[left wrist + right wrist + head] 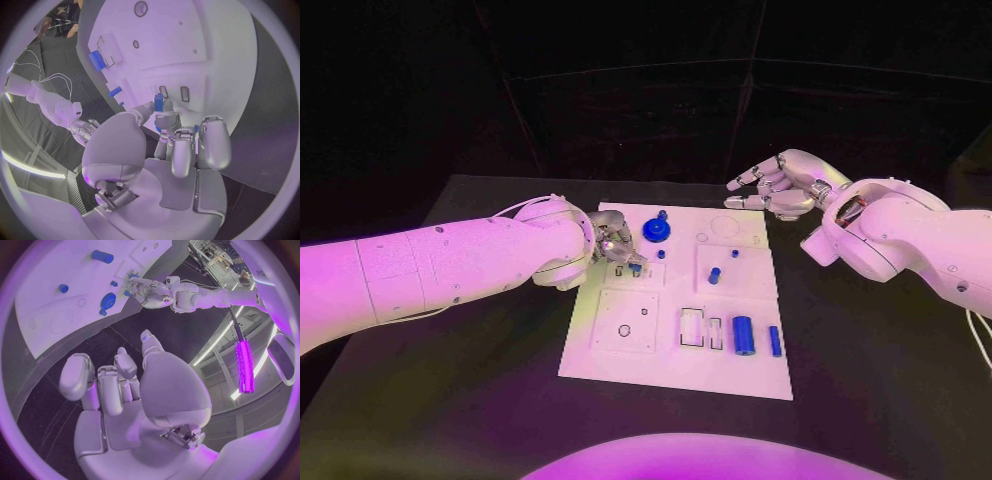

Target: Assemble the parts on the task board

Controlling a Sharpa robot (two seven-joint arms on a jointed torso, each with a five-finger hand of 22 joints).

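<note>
The white task board (pixel 610 350) lies in the middle of the table. My left hand (pixel 615 245) hovers over the board's far left part and pinches a small blue part (pixel 158 102) between thumb and a finger, just above two small slots (pixel 184 93). A round blue knob (pixel 656 232) stands right beside that hand. A short blue peg (pixel 714 275), a thick blue cylinder (pixel 743 335) and a thin blue bar (pixel 775 341) are on the board's right half. My right hand (pixel 783 185) hangs past the board's far right corner, fingers apart, holding nothing.
Empty rectangular recesses (pixel 692 328) sit left of the thick cylinder, and a square plate with a small hole (pixel 626 322) lies on the board's near left. Black table (pixel 877 340) surrounds the board on all sides.
</note>
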